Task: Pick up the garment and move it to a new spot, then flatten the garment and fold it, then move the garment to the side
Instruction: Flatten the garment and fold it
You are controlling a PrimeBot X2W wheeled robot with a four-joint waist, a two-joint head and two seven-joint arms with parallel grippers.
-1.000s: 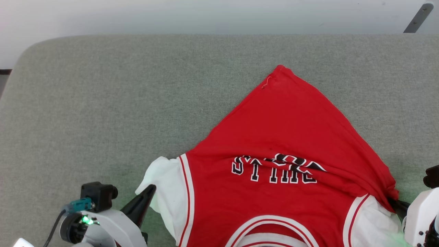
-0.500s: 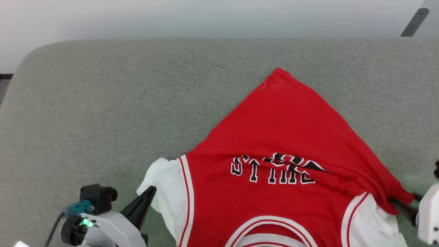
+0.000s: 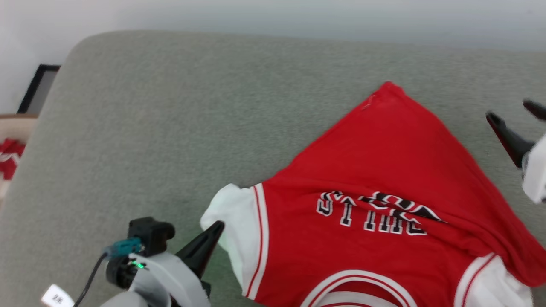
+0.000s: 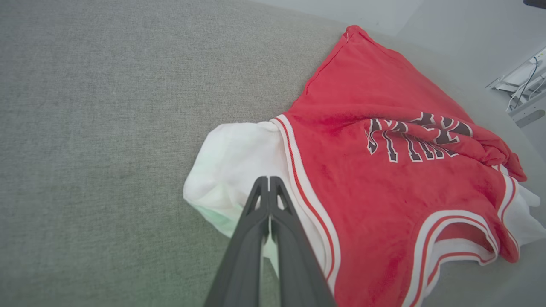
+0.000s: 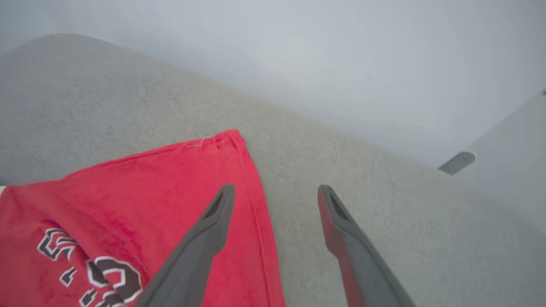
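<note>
Lying rumpled on table (image 3: 149,106), garment (image 3: 375,170), left gripper (image 4: 268,181) closed, maybe pinching sleeve (image 4: 230,157), right gripper (image 5: 277,189) spread.

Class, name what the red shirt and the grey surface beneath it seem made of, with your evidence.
The garment looks like soft matte knit fabric, perhaps cotton or polyester: it creases and bunches limply. The grey surface seems covered in flecked matte upholstery cloth: a fine grainy weave shows.

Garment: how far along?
Done: garment lies on the grey pad. In hand: flattening; left end effector shut at the white sleeve, right end effector open near the hem, cloth creased across the lettering. Left: smooth, fold, move aside.
</note>
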